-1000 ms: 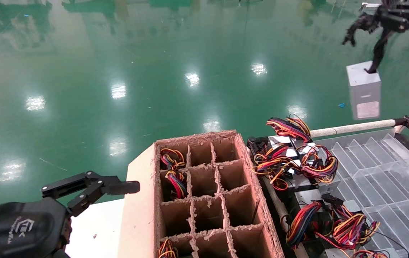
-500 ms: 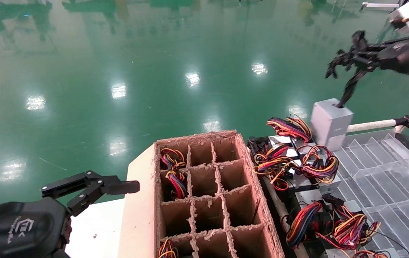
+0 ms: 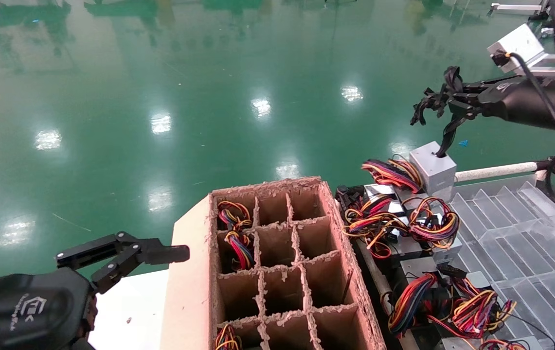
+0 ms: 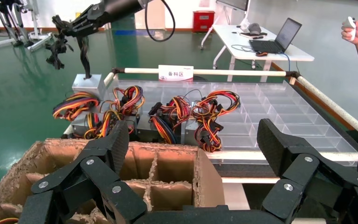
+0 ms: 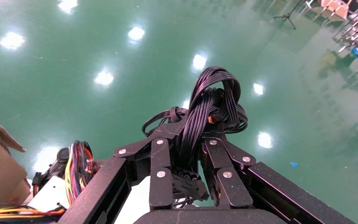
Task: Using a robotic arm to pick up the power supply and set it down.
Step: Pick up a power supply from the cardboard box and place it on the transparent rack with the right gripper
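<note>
The power supply (image 3: 433,167) is a small grey metal box at the far left corner of the clear tray, beside the coloured-wire boxes. It hangs from its black cable bundle (image 3: 445,131). My right gripper (image 3: 440,97) is above it, shut on that bundle (image 5: 209,107), and the cables loop over the fingers (image 5: 161,172). I cannot tell whether the box rests on the pile. The left wrist view shows the box (image 4: 88,85) below the right gripper (image 4: 67,30). My left gripper (image 3: 160,253) is parked low at the left, open and holding nothing (image 4: 193,135).
A cardboard box with dividers (image 3: 189,272) stands in front, with a few wire bundles in its cells. Silver boxes with red-yellow wires (image 3: 399,218) lie along the left side of the clear compartment tray (image 3: 515,233). A white rail (image 3: 491,171) bounds its far edge.
My right gripper has come down and to the left with the power supply. The box has dropped from high at the right to the tray's far left corner. The left arm has not moved.
</note>
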Motion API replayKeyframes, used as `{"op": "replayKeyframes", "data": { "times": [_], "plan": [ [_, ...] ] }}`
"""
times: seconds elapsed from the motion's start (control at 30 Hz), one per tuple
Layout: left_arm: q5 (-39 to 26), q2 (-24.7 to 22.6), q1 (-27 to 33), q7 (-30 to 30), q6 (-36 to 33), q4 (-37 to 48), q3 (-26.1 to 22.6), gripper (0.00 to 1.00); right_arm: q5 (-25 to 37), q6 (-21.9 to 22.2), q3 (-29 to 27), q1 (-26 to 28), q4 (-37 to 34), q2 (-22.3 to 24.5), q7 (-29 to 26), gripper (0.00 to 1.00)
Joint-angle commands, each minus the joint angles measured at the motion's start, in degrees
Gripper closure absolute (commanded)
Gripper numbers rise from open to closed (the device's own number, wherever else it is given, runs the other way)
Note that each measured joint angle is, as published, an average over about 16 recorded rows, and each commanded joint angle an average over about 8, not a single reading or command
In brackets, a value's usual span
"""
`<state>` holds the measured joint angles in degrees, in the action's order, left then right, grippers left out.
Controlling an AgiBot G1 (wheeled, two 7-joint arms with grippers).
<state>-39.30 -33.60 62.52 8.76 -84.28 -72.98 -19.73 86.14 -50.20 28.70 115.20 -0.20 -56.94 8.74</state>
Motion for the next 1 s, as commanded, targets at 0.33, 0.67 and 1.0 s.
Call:
{"op": "replayKeyframes", "data": {
  "times": [0.33, 0.67, 1.0],
  "plan": [
    [0.0, 0.0, 0.0, 0.0, 0.0, 0.0, 0.0, 0.00, -1.2, 0.4, -0.8, -2.8, -1.1, 0.3, -1.4, 1.00],
    [0.0, 0.0, 0.0, 0.0, 0.0, 0.0, 0.0, 0.00, -7.0, 0.7, -4.9, -6.2, -1.7, 2.0, -4.2, 1.00],
    [0.0, 0.0, 0.0, 0.0, 0.0, 0.0, 0.0, 0.00, -18.7, 1.9, -13.0, -13.0, -1.3, 1.8, -6.6, 1.00]
  ]
}}
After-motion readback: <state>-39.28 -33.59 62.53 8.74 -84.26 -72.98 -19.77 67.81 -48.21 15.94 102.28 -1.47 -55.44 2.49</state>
